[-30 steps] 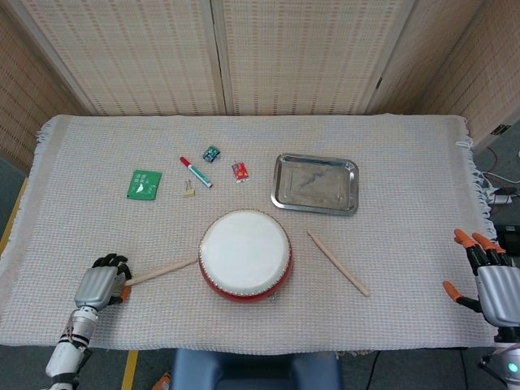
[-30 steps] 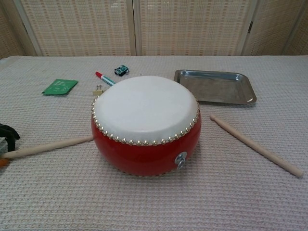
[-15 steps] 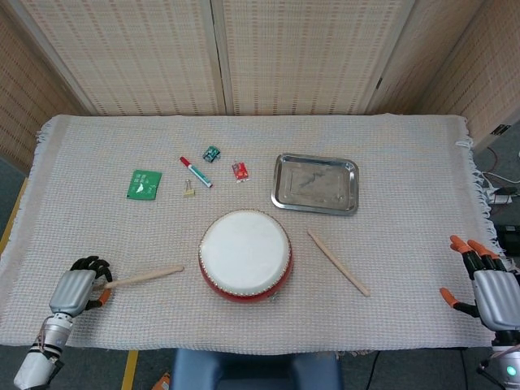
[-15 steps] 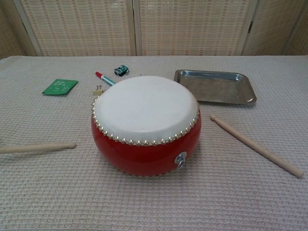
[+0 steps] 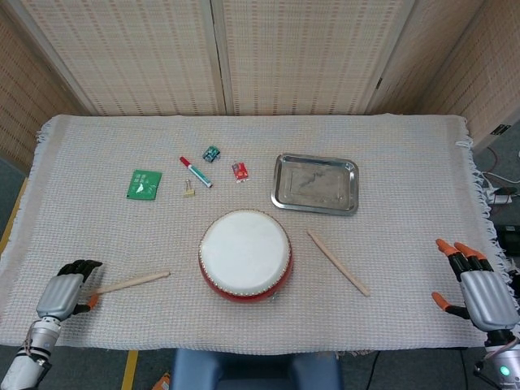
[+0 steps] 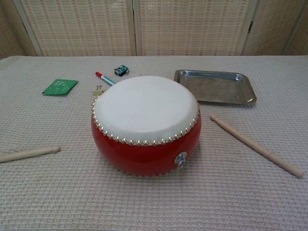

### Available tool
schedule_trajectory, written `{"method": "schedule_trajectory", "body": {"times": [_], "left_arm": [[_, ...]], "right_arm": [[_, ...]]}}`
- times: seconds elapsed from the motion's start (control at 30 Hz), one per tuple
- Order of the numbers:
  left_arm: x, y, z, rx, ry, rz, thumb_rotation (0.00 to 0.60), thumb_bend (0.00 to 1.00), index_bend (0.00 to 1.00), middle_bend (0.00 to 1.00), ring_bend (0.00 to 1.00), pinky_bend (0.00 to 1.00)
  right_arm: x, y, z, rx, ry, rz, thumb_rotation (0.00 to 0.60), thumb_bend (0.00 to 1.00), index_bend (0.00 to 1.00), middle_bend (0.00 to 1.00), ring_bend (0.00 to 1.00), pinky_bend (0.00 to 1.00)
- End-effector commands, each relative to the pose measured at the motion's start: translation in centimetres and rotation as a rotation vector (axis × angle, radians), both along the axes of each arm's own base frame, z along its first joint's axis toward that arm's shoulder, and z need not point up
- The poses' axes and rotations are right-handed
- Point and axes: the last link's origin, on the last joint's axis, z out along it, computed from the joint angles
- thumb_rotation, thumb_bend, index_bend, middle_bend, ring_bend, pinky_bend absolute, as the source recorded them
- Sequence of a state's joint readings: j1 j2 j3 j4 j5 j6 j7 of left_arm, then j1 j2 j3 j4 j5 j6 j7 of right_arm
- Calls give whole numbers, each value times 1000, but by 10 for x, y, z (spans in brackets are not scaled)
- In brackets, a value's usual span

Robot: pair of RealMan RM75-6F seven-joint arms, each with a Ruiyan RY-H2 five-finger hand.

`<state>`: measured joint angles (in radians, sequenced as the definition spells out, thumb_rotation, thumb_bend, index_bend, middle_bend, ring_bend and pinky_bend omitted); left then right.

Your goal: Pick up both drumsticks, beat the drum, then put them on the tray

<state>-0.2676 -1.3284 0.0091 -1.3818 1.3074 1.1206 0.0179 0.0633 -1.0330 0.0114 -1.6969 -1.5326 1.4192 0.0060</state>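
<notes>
Woven cloth covers the whole bench (image 5: 406, 162), slatted screens behind.

Nearest edge, left side: left hand (image 5: 62, 292) sits low at the bench corner, fingers open over the butt of one drumstick (image 5: 130, 282). Stick lies flat along the cloth, tip pointing at the drum, well short of touching it. Chest view shows only the stick's free end, no hand, so grip firmness is hard to judge; from the head view I'd say it has yet to close on it, low and near the end, likely to leave length for swinging.

Right side: right hand (image 5: 479, 292) hovers off the bench's right edge, orange-tipped fingers spread, holding nothing. Well apart from the second drumstick (image 5: 338, 262), which lies diagonally just right of the drum, not touching it.

Centre: red drum (image 5: 244, 254) with white skin, upright, between the two sticks. Sensible layout, one stick per side per hand.

Further back: steel tray (image 5: 315, 184), flat, nothing in it, behind the drum and to its right. That's the drop-off, within reach of either arm.

Back left, clutter unrelated to the job: marker (image 5: 195, 172), green card (image 5: 143, 184), two small gadgets and a clip.

Judgement: pickup stage, still under way. Right hand needs to come in over the second stick next.
</notes>
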Motion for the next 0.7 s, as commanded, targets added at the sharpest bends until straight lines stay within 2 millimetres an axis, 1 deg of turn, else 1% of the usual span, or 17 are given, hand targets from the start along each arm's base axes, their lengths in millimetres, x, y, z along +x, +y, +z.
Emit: {"method": "schedule_trajectory", "body": {"times": [0.03, 0.17, 0.3, 0.5, 0.7], "left_arm": [[16, 1, -11, 3, -47, -30, 600, 390, 277, 138, 77, 116], [30, 3, -29, -15, -59, -57, 600, 390, 356, 145, 77, 117], [38, 5, -43, -19, -38, -54, 600, 390, 412, 149, 77, 113], [45, 10, -52, 0, -46, -34, 600, 392, 403, 150, 77, 110], [47, 16, -59, 2, -26, -15, 600, 392, 396, 149, 77, 111]], "right_arm": [[1, 0, 0, -2, -2, 6, 600, 153, 77, 178, 35, 161], [-1, 0, 2, -14, -6, 10, 600, 153, 77, 178, 35, 161], [-3, 1, 5, -20, -8, 3, 600, 153, 77, 178, 35, 161], [-6, 2, 6, -28, -13, -3, 600, 153, 76, 178, 35, 159], [-7, 2, 7, -31, -17, -10, 600, 153, 76, 178, 35, 159]]}}
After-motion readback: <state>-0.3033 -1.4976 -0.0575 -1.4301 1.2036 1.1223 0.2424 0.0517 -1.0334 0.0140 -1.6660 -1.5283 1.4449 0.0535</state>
